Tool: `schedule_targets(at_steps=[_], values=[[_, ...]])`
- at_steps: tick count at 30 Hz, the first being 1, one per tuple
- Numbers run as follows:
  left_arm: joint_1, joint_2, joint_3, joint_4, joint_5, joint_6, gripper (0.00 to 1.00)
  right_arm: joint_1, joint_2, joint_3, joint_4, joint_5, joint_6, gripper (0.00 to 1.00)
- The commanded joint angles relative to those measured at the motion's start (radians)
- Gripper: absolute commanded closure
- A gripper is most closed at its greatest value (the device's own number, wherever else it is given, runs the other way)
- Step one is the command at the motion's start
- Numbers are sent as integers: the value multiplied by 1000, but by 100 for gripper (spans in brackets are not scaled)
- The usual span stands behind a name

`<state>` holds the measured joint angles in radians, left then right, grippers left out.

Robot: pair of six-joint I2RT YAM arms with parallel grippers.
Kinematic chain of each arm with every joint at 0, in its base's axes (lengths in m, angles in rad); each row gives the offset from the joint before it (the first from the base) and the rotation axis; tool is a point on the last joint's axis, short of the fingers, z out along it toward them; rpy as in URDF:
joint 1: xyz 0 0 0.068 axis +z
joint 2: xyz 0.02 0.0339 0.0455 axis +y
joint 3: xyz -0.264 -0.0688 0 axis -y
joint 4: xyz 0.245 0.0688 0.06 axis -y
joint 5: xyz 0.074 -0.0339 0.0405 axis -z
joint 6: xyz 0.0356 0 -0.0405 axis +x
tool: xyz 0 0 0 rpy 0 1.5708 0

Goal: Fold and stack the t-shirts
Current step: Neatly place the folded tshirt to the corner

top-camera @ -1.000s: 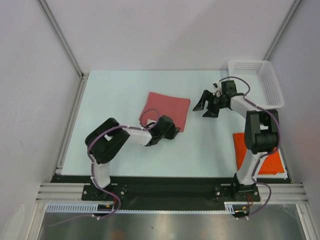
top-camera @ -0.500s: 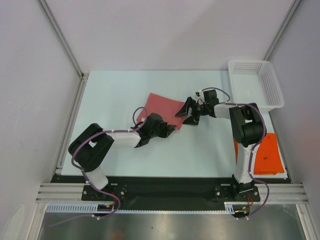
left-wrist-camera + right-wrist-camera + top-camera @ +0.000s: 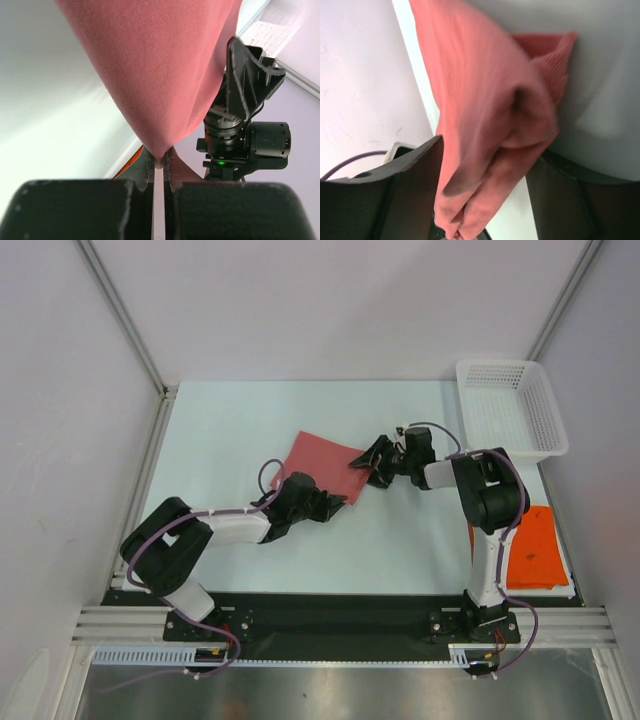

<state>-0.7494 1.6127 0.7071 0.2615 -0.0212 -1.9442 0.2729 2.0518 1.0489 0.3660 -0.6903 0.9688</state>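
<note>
The dusty pink-red t-shirt lies folded near the middle of the table. My left gripper is at the shirt's near edge, shut on a pinch of the pink cloth. My right gripper is at the shirt's right edge. Its jaws stand open, with a bunched fold of the pink shirt between the two fingers. The orange t-shirt lies flat at the near right of the table, partly behind the right arm.
A white perforated basket stands at the far right corner. Metal frame rails run along the table's left side and near edge. The two arms reach in towards each other over the table's middle.
My right gripper has swung left from open table to the pink shirt's right edge, its jaws narrowing around the cloth. My left arm has risen a little, dragging the shirt's near edge slightly left.
</note>
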Motion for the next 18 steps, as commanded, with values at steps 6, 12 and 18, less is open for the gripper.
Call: schedule_targets(at_steps=[6, 12, 18], values=[[-10, -80, -44, 25, 12, 27, 100, 20, 65, -6, 188, 239, 44, 57], [-5, -88, -43, -5, 116, 89, 91, 45, -27, -20, 15, 370, -105, 100], [47, -34, 25, -166, 431, 634, 65, 104, -323, -119, -330, 622, -255, 100]])
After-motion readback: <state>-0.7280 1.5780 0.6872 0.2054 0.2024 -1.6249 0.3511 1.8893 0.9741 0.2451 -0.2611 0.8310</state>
